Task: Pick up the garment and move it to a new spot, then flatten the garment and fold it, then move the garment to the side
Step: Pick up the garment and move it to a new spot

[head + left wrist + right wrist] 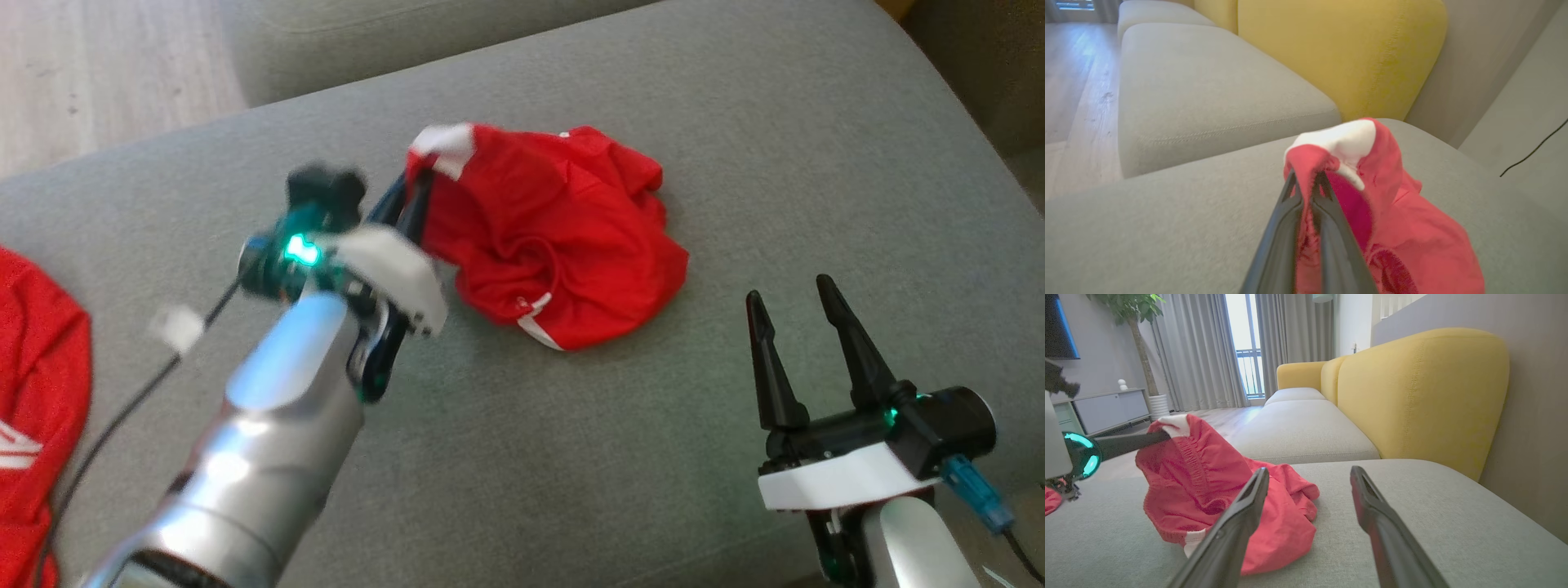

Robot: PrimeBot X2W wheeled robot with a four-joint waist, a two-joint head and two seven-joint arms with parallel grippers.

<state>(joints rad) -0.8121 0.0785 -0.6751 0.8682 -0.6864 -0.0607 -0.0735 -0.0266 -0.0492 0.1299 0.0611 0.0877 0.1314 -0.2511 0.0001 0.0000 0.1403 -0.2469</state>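
head view, middle of the frame: we see the red garment [563, 245] lying crumpled on the grey sofa cushion [775, 122], with white trim at its upper left corner and along its lower edge. our left gripper [415, 192] enters from the lower left, blurred, its jaws clamped together on that white-trimmed corner. the right wrist view, left of centre, shows the corner raised off the cushion while the bulk of the cloth rests on it.

left wrist view, centre: the fingers [1282, 228] rise from the bottom edge with red fabric pinched between them. a white patch is folded over just above the tips, and the rest of the cloth hangs away to the lower right. at the top stands a yellow backrest [1339, 53], with a second grey cushion [1208, 90] at upper left and wooden floor [1073, 81] along the left edge.

our right gripper [789, 290] sits at the lower right of the head view, jaws spread wide and holding nothing, apart from the garment. in the right wrist view its left finger overlaps the cloth in the picture (we cannot tell contact from that angle). another red cloth [33, 367] lies at the left edge of the head view, well apart from the garment.
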